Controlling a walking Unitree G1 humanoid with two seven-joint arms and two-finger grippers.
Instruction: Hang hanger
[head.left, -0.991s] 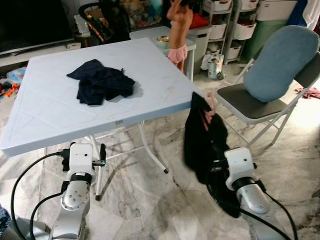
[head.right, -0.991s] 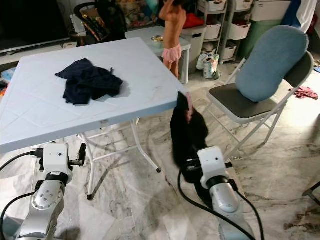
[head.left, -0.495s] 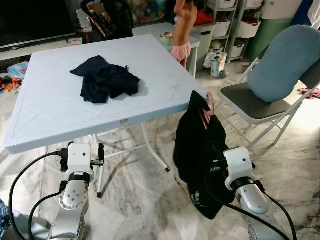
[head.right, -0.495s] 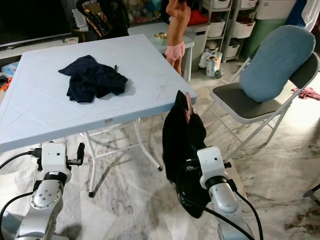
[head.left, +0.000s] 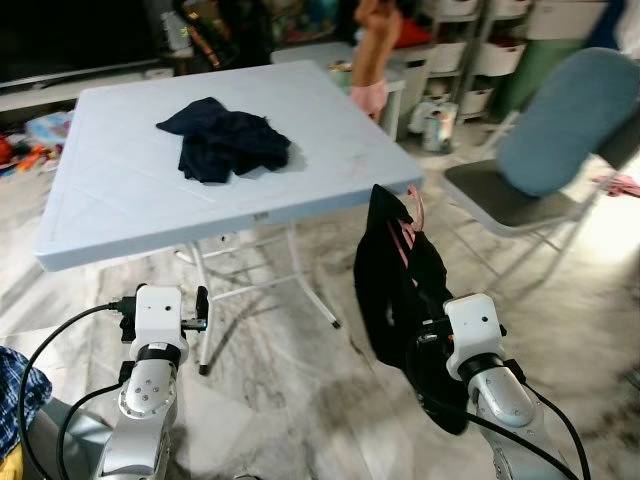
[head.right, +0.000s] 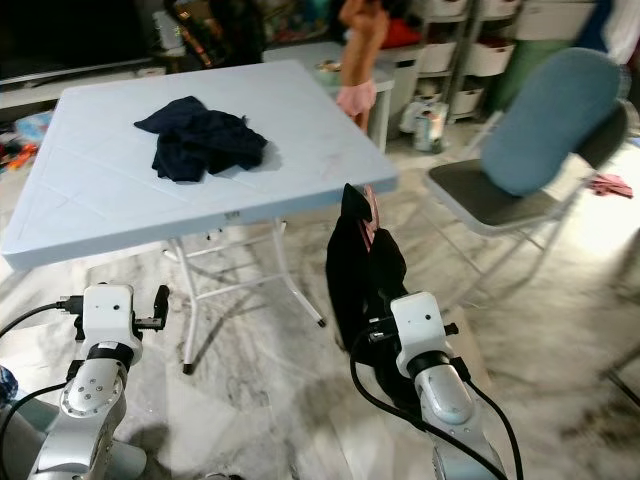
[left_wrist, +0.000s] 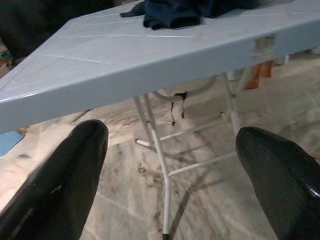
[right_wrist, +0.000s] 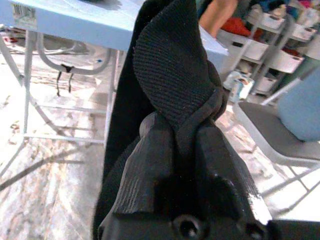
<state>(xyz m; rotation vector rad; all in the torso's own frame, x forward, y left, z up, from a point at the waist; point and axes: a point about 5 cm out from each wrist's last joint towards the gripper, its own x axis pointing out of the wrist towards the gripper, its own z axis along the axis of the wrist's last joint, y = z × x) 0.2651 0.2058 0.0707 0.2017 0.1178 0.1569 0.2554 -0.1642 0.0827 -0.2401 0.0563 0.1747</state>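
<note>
The camera is further back from the counter (head.left: 120, 200) now, so more floor shows. The black garment (head.left: 400, 290) in the right pincer (right_wrist: 182, 140) hangs differently: a moment ago it spread wide and low, and now it is bunched closer, with the pink hanger (head.left: 408, 232) a bit further from the counter's corner.

A table (head.left: 120, 200) stands ahead on the left, with a heap of clothes (head.left: 225, 150) lying around its middle. Just off its near right corner hangs a garment (head.left: 400, 290) on a hanger (head.left: 408, 232), in front of the right arm. To the right sits a chair (head.left: 520, 190) with a cushion (head.left: 565, 120) on it. Behind the table a person (head.left: 375, 50) stands beside shelves (head.left: 465, 50).
</note>
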